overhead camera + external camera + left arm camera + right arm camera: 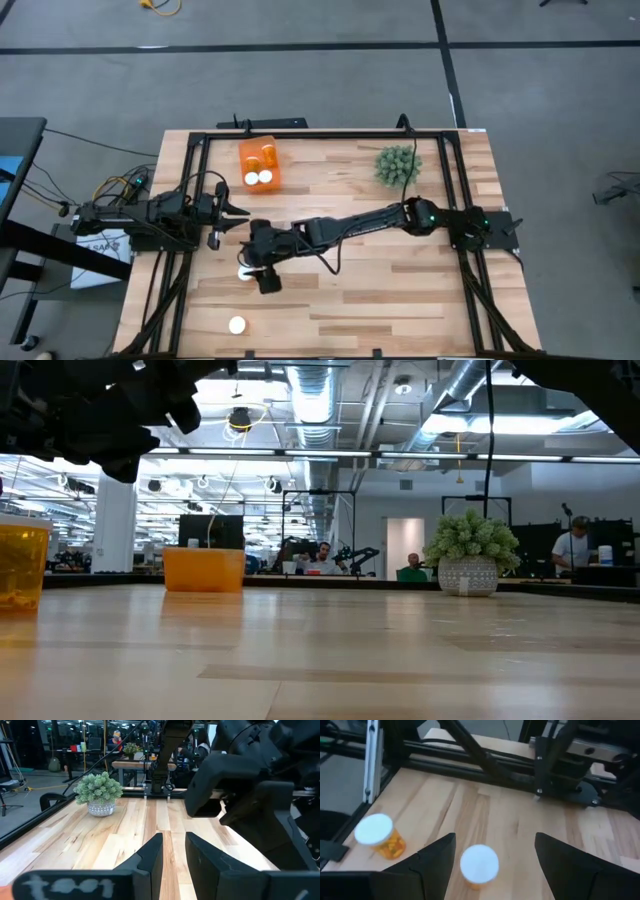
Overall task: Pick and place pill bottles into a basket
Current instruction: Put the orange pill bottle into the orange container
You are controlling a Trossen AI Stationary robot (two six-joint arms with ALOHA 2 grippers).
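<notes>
The orange basket [258, 160] stands at the table's far side, left of centre, with two white-capped pill bottles [257, 178] in it; it also shows in the low view [204, 568]. One pill bottle [479, 864] stands upright on the table under my right gripper [495, 840], which is open, its fingers on either side of the cap and above it. The same bottle shows in the high view [244, 271] beside my right gripper [255, 268]. Another bottle [237, 325] stands near the front edge and shows in the right wrist view [377, 836]. My left gripper [236, 212] waits at the left, open and empty.
A green spiky plant in a pot [397, 165] stands at the far right of the table. A black frame [320, 135] runs around the table's edges. My right arm [360, 222] stretches across the table's middle. A bottle [20, 565] shows close at the low view's left edge.
</notes>
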